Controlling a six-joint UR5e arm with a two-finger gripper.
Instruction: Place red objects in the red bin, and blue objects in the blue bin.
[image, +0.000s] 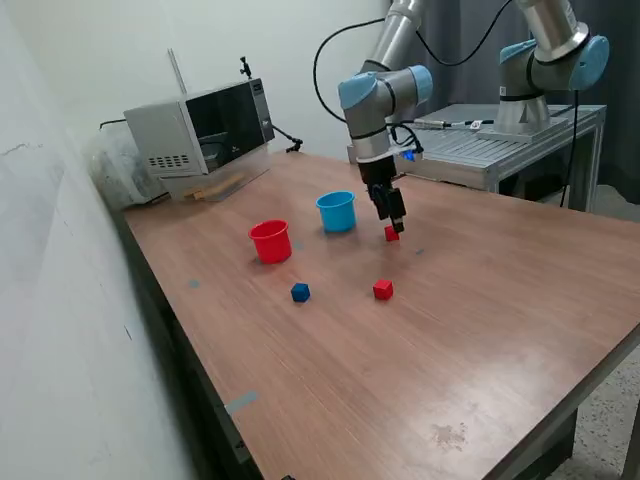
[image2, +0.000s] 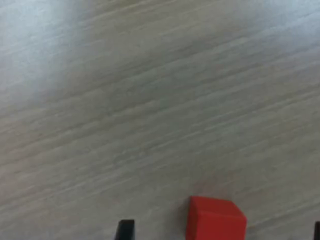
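My gripper (image: 395, 222) hangs low over the wooden table (image: 480, 330), right above one red cube (image: 391, 234). In the wrist view that red cube (image2: 216, 219) rests on the wood between my two dark fingertips (image2: 125, 230), which stand wide apart and clear of it, so the gripper (image2: 221, 231) is open. A second red cube (image: 383, 289) and a dark blue cube (image: 300, 292) lie nearer the front. The light blue bin (image: 337, 211) stands just to the exterior view's left of my gripper. The red bin (image: 270, 241) is further left.
A microwave (image: 210, 130) sits at the table's back left corner by the wall. Behind the table on the exterior view's right, a second arm (image: 545, 60) stands on a metal bench (image: 500, 145). Cables hang near my arm.
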